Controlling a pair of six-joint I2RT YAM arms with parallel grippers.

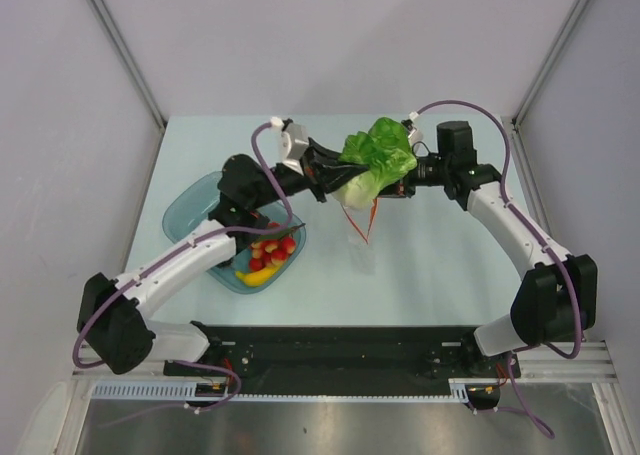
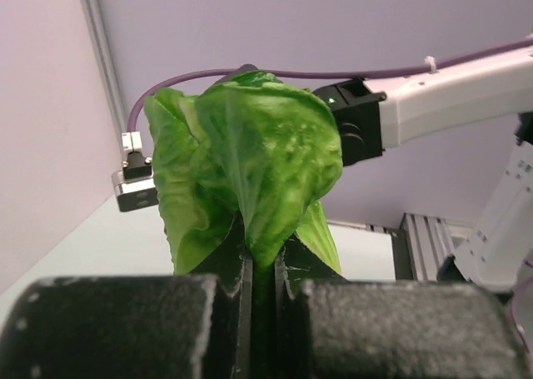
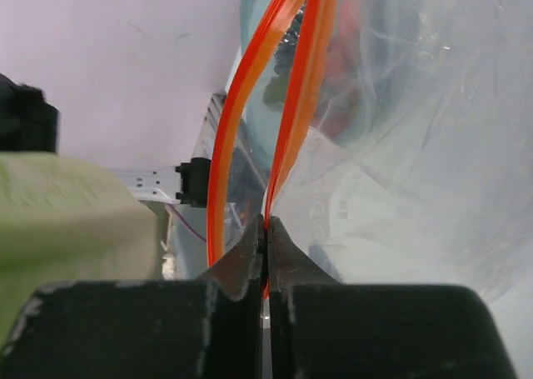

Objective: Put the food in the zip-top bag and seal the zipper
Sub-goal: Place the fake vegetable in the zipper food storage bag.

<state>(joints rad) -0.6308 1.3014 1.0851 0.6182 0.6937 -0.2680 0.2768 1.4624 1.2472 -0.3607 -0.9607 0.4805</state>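
A: enclosure?
B: plain lilac-grey walls (image 1: 340, 35) on three sides, metal corner posts (image 1: 122, 50) at the back
A: surface?
B: pale blue-green table (image 1: 430, 275), slotted aluminium rail (image 1: 590, 360) along near edge, brushed metal sheet (image 1: 330, 430) below it; light soft, even

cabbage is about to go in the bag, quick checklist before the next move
1. The left gripper shut on the cabbage: ok.
2. The right gripper pinching the zip-top bag at its zipper: ok.
3. Zipper strips parted: ok, a narrow gap shows.
4. Mouth wide enough for the cabbage: cannot tell, looks tight.
5. Cabbage lined up over the mouth: cannot tell, they overlap in the top view.
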